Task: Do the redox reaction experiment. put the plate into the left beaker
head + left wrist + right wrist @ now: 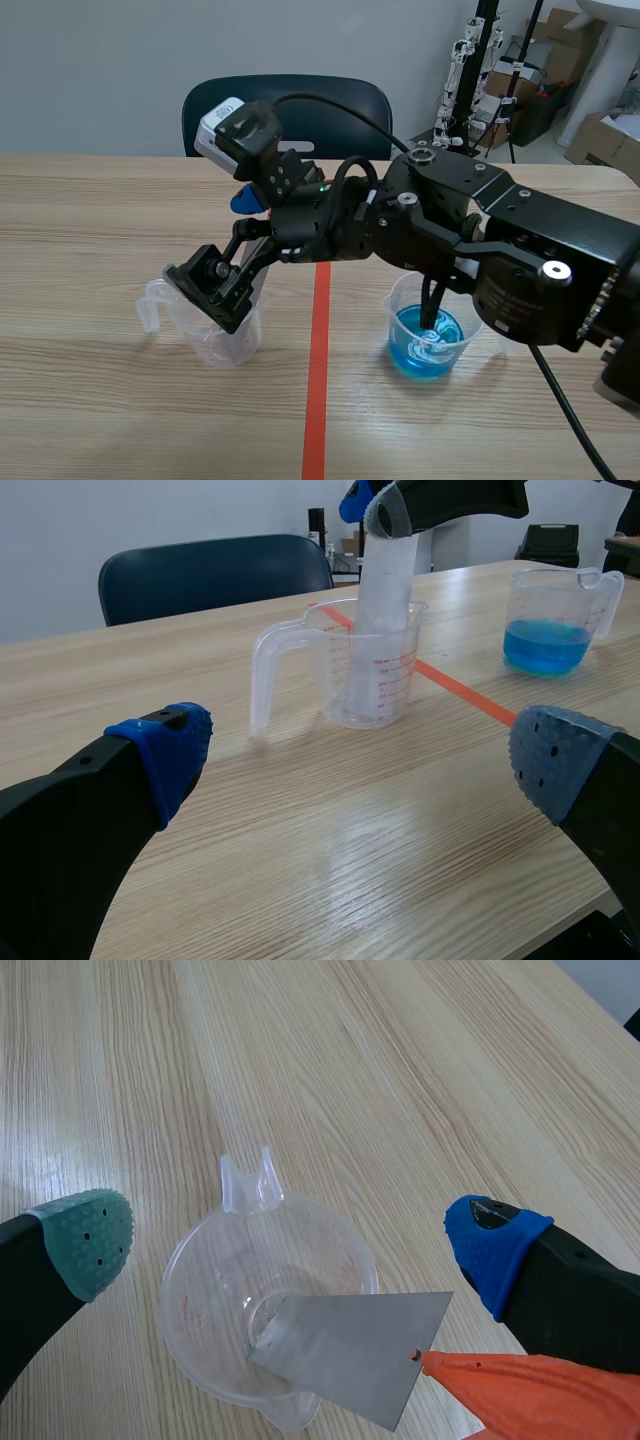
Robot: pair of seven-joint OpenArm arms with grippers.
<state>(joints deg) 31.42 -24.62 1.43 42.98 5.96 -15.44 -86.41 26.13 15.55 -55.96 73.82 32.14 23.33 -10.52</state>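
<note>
Two beakers [335,670] [555,620], one grey plate [350,1355]

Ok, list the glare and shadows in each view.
Left wrist view: a pale sheen on the table ahead of the left gripper; the red marks on the left beaker are readable. Right wrist view: the plate looks evenly grey, no glare. Scene view: a faint shadow at the foot of the blue beaker.

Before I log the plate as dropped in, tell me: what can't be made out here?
Scene view: the right gripper covers the mouth of the left beaker; contents hidden.
Left wrist view: the top of the plate is hidden behind that gripper.
Right wrist view: an orange piece at the plate's corner is cut off by the edge; unidentifiable.
</note>
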